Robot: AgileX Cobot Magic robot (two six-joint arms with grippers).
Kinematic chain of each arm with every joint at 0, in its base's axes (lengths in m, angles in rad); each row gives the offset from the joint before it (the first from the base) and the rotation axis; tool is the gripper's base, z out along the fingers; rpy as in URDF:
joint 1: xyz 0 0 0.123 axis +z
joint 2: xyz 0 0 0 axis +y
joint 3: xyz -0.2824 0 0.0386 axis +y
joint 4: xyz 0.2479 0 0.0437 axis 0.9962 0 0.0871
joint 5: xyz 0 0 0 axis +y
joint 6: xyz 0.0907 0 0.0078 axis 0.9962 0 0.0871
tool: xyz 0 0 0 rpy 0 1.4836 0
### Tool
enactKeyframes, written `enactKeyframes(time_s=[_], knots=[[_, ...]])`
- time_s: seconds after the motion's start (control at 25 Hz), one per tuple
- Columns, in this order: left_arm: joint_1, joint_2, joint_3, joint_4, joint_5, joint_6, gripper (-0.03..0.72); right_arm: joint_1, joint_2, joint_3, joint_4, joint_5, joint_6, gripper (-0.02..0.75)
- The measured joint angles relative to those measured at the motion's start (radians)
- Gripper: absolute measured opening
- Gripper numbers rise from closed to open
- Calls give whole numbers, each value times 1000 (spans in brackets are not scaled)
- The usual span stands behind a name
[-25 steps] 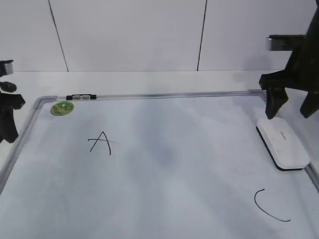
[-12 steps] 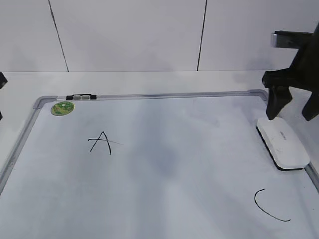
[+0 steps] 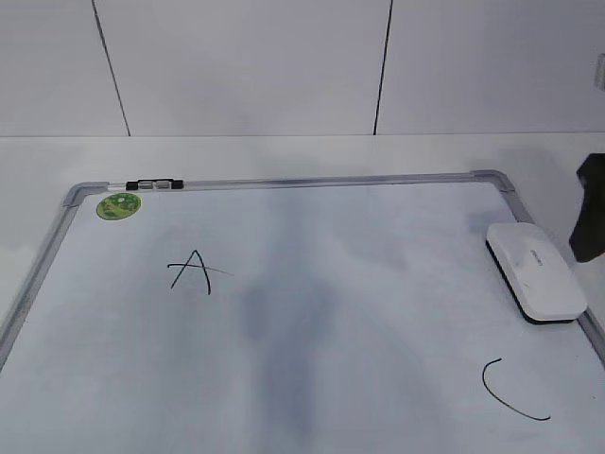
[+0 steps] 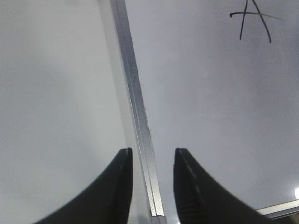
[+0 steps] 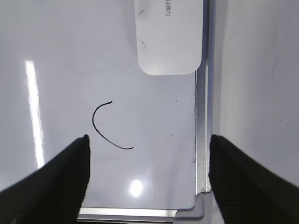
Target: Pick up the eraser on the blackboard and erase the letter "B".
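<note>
While flat, eraser [image 3: 535, 271] runs alongside blackboard [image 3: 284, 182] right edge | both grippers empty, parted.

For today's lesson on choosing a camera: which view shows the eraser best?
The exterior view: the whole eraser lies on the blackboard by its right frame, white top and dark underside both visible. The right wrist view shows only one cropped end of it. The left wrist view shows none of it.
</note>
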Motion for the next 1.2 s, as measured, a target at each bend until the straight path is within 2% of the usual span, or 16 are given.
enactKeyframes(time_s=[0.32, 0.56, 0.76, 1.04, 1.2], knots=[[0, -317, 92, -10, 16, 0, 230, 0, -240, 68, 0, 5, -2, 587], [0, -576, 233, -11, 24, -21, 231, 0, -467, 123, -2, 17, -56, 529], [0, -804, 330, 8, 37, -23, 231, 0, -670, 189, -19, 29, -69, 512], [0, -1019, 430, 95, 42, -23, 231, 0, -960, 370, -25, -9, -95, 505], [0, -1114, 524, 99, 21, -23, 231, 0, -1088, 512, -24, -10, -108, 505]])
